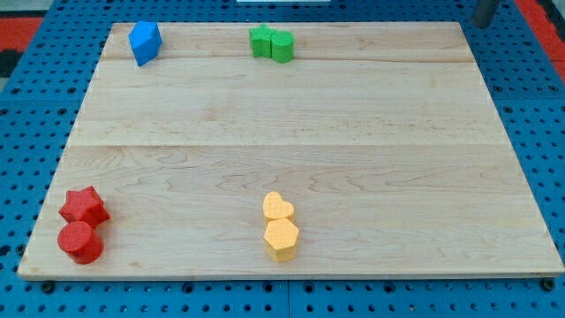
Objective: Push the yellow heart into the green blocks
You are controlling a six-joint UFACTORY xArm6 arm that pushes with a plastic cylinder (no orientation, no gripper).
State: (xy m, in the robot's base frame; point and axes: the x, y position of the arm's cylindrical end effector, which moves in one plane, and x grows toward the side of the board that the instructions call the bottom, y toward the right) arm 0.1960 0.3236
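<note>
- Nearest the view's bottom, a yellow hexagonal block sits on the pale wooden board, touching the yellow heart block just above it. The heart is the thing to move, and it lies on the far side of the hexagon, so the hexagon does not bar the way up the board.
- At the view's bottom left, a red cylinder block and a red star block stand touching each other, well apart from the heart and out of any likely path.
- The middle of the board between the heart and the far edge carries nothing, so I judge the push to be a long run almost straight up the view, starting from behind the heart, which the hexagon crowds.
- At the view's top, two green blocks stand touching, nearly above the heart. Their shapes are hard to tell.
- A blue block, angular in outline, lies at the top left, well clear.
- My tip shows as a dark rod-like piece at the top right corner. There are no jaws on this rig.
</note>
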